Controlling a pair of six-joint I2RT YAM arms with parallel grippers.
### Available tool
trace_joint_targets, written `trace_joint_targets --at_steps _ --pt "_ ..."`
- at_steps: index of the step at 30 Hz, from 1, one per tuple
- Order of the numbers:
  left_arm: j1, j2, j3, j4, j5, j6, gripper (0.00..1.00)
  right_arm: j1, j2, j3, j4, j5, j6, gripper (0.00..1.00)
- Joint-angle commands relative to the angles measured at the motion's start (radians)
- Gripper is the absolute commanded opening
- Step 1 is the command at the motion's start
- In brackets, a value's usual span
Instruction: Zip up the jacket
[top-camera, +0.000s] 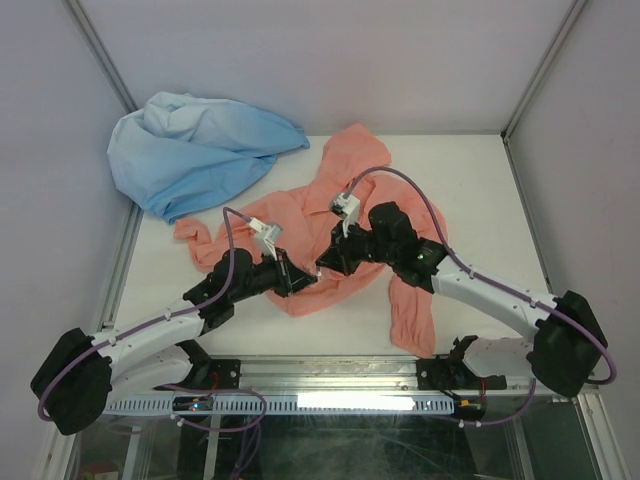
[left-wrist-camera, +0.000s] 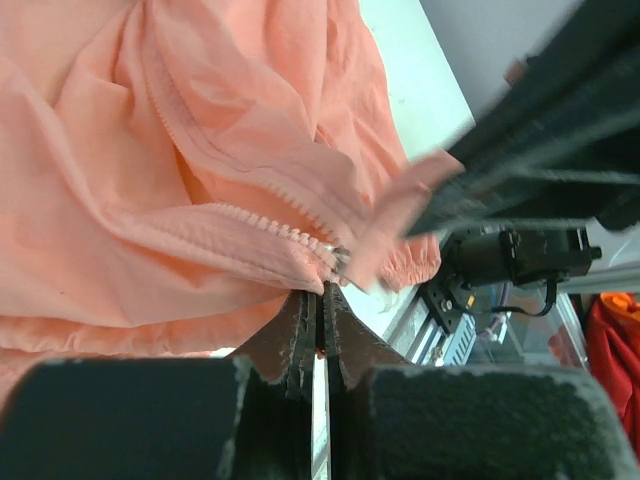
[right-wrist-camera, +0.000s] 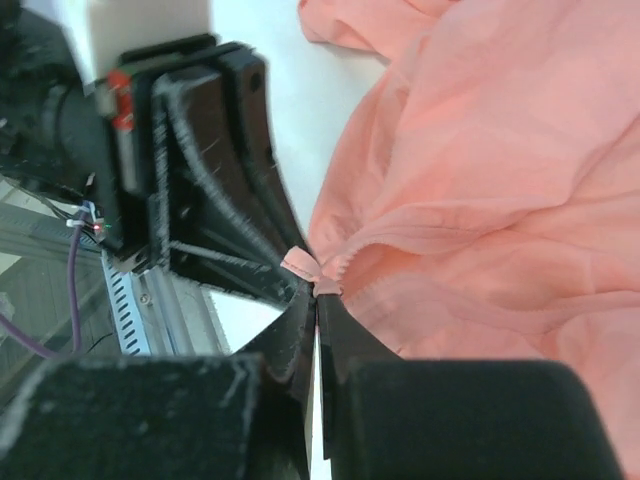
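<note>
**Both jaws nipped at the foot of the jacket's zip**

The white table (top-camera: 480, 200) carries the salmon-pink jacket (top-camera: 305, 215). It is spread crumpled across the middle, with the hood toward the far edge and one sleeve trailing to the near edge on the right. A light blue garment (top-camera: 195, 150) lies heaped just beside the jacket's left sleeve, off toward the far left corner. The left arm (top-camera: 150, 335) reaches in from the near left. The right arm (top-camera: 490, 290) comes from the near right, crossing over the jacket's right sleeve — both meet at the jacket's near hem. The left jaws are pressed together, pinching the hem right where the zip (left-wrist-camera: 270, 225) ends. The right jaws are pressed together too, nipping the small pink pull tab of the zip's slider at that same spot, almost tip to tip with the left jaws. From there the zip's two rows of teeth run apart toward the hood — the front lies open.
</note>
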Motion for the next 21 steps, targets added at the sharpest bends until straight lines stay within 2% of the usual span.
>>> trace_joint_targets --at_steps 1,7,11,15,21 --pt "-0.051 0.001 0.039 -0.053 0.013 0.096 0.00 -0.048 0.090 0.141 -0.075 0.006 -0.042 0.00" --pt "-0.148 0.037 0.067 -0.096 -0.016 0.158 0.00 -0.104 0.266 0.283 -0.094 0.011 -0.043 0.00" --pt "-0.171 0.047 0.069 -0.116 -0.008 0.173 0.00 -0.136 0.335 0.325 -0.074 0.028 -0.028 0.00" --pt "-0.193 0.052 0.069 -0.191 -0.013 0.182 0.00 -0.224 0.366 0.352 -0.060 0.120 0.014 0.00" --pt "-0.201 0.023 0.020 -0.279 -0.008 0.085 0.00 -0.372 0.409 0.396 -0.029 0.264 0.057 0.00"
